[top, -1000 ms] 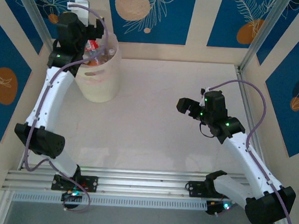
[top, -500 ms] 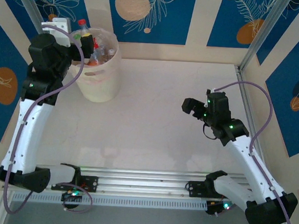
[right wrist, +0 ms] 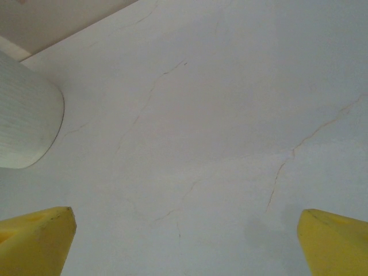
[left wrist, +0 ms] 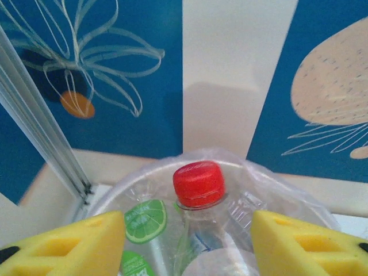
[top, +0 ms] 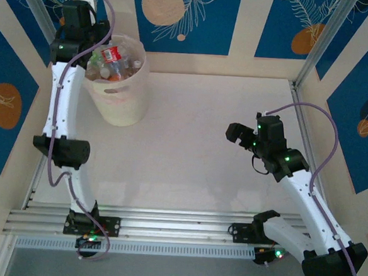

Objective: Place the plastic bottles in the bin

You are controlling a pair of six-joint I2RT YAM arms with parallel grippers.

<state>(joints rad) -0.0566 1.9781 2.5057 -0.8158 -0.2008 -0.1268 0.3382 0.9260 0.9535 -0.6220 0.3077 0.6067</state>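
Since the bin (top: 120,102) at the upper left is piled high with plastic bottles (top: 116,62), the left gripper (left wrist: 188,221), fingers apart and empty above it, could bump the red-capped bottle (left wrist: 198,184) out. At the middle right, the right gripper (right wrist: 187,230) hangs wide and empty.

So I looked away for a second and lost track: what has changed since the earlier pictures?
The left gripper sank a little at the bin's far-left rim, and the arm straightened up. Its jaws stand apart, holding nothing. A red-capped bottle stands in the bin just ahead of it. The right gripper, open above the table, barely shifted. The bin stayed put.
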